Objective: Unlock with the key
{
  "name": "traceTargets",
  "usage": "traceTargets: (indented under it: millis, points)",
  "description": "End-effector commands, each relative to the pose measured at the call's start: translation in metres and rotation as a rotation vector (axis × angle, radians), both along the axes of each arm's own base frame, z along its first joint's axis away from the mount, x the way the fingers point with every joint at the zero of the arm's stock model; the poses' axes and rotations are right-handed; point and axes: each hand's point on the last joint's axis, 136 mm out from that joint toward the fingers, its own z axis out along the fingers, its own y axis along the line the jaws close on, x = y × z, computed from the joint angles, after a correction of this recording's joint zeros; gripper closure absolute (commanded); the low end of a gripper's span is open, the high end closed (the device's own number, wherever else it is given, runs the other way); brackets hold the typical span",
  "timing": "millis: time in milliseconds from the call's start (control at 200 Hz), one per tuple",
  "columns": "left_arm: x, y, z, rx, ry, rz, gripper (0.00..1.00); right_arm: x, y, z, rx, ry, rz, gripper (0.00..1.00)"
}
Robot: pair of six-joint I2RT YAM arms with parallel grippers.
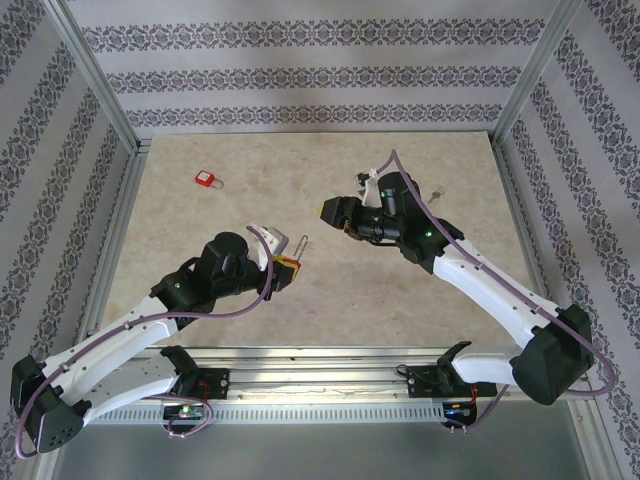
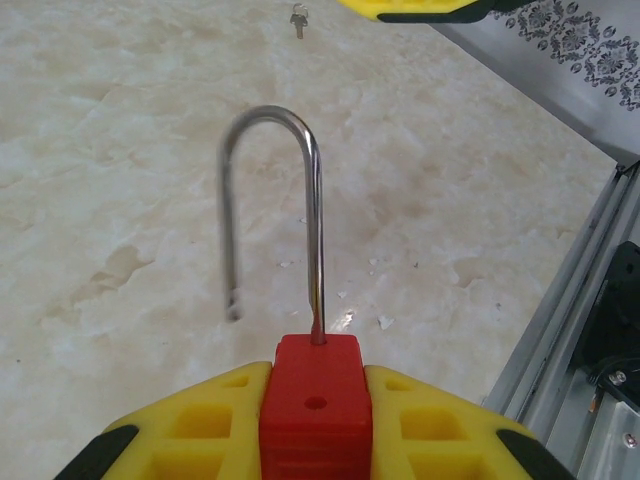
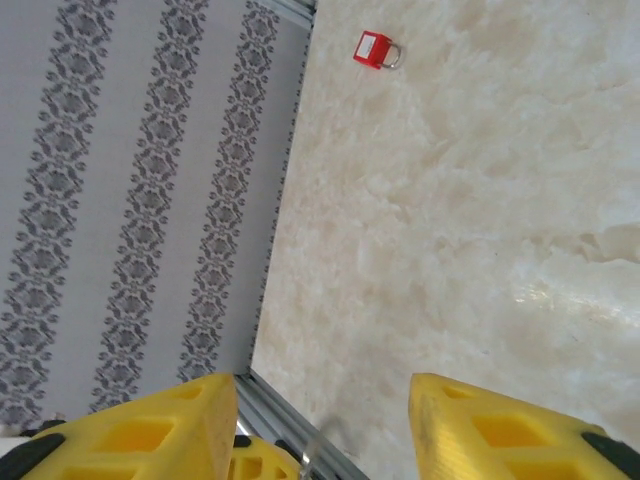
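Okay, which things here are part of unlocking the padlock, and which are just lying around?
In the job: red padlock, shackle open, held in left gripper; small metal item, possibly the key.
Lying about: second red padlock, far back left.

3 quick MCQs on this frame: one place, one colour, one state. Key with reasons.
1. The loose padlock lies on the table:
A) far left
B) near right
C) between the arm bases

2. Body of the held padlock in the left gripper:
A) blue
B) red
C) green

3. Its shackle is:
A) closed
B) open, one end free
C) missing

Key:
1 A, the top view shows it at the far left.
2 B, a red body sits between the yellow jaws.
3 B, one leg hangs outside the body.
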Motion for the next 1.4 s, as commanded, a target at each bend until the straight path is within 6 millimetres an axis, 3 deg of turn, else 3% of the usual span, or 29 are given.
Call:
traceTargets:
  millis: [0,225,355,540,689,959,1394]
  points:
    - [-0.002,-0.003,0.004,-0.009,-0.003,-0.026,1.00,0.000,-0.006,-0.003,-0.061,-0.032,0.019,0.50]
    - [-0.002,-0.014,-0.029,-0.020,0.135,-0.022,1.00,0.004,-0.048,-0.025,-0.181,-0.051,-0.074,0.24]
    - [-0.008,-0.018,-0.052,-0.055,0.223,-0.018,1.00,0.000,-0.063,-0.027,-0.209,-0.088,-0.100,0.12]
    - [-0.017,-0.031,-0.081,-0.137,0.365,-0.036,1.00,-0.001,-0.067,-0.035,-0.234,-0.084,-0.101,0.10]
    - [-0.020,-0.040,-0.092,-0.185,0.427,-0.047,1.00,0.000,-0.067,-0.046,-0.251,-0.069,-0.101,0.09]
    - [-0.011,-0.036,-0.133,-0.156,0.554,0.020,1.00,0.002,-0.063,-0.049,-0.245,-0.072,-0.093,0.08]
    - [0.014,-0.010,-0.160,-0.208,0.663,0.104,1.00,0.002,-0.058,-0.053,-0.250,-0.074,-0.077,0.06]
